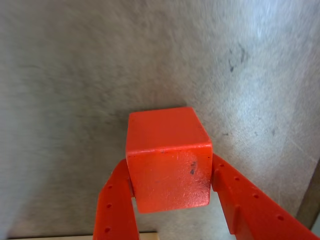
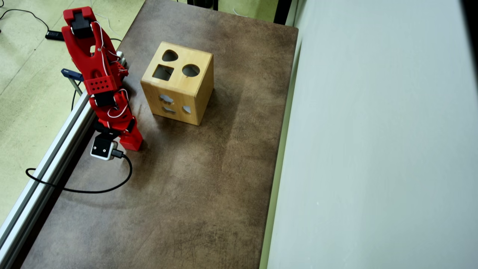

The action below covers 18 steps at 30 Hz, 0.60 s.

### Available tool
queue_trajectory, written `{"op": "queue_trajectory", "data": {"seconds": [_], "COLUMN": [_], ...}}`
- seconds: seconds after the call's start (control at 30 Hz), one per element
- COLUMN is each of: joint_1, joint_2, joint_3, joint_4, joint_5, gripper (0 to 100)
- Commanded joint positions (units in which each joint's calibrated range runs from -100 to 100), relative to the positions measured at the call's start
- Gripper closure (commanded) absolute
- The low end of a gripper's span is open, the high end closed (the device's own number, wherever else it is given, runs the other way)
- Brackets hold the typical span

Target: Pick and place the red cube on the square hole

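Observation:
The red cube (image 1: 169, 160) fills the middle of the wrist view, pinched on its left and right sides by my red fingers (image 1: 116, 205). My gripper (image 1: 170, 167) is shut on it, low above the brown table. Seen from overhead, the gripper (image 2: 130, 141) with the red cube (image 2: 131, 142) is near the table's left edge. The light wooden box (image 2: 179, 95) stands up and to the right of it. The square hole (image 2: 163, 72) is a dark cutout at the left of the box's top face and is open.
The box top also has a round hole (image 2: 191, 70) and a rounded heart-like hole (image 2: 170, 56). An aluminium rail (image 2: 56, 149) runs along the table's left edge, with a black cable (image 2: 93, 190) trailing from the wrist camera. A pale wall (image 2: 373, 149) bounds the right side.

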Motion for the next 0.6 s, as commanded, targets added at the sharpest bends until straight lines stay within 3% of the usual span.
{"op": "queue_trajectory", "data": {"seconds": [0.0, 0.37, 0.57], "joint_1": [0.25, 1.88, 1.95], "joint_2": [-9.46, -24.24, -24.07], "joint_3": [-2.60, -6.71, -23.08], "joint_4": [0.44, 0.60, 0.68], "joint_5": [0.05, -0.34, -6.89], "gripper": [92, 92, 92]}}
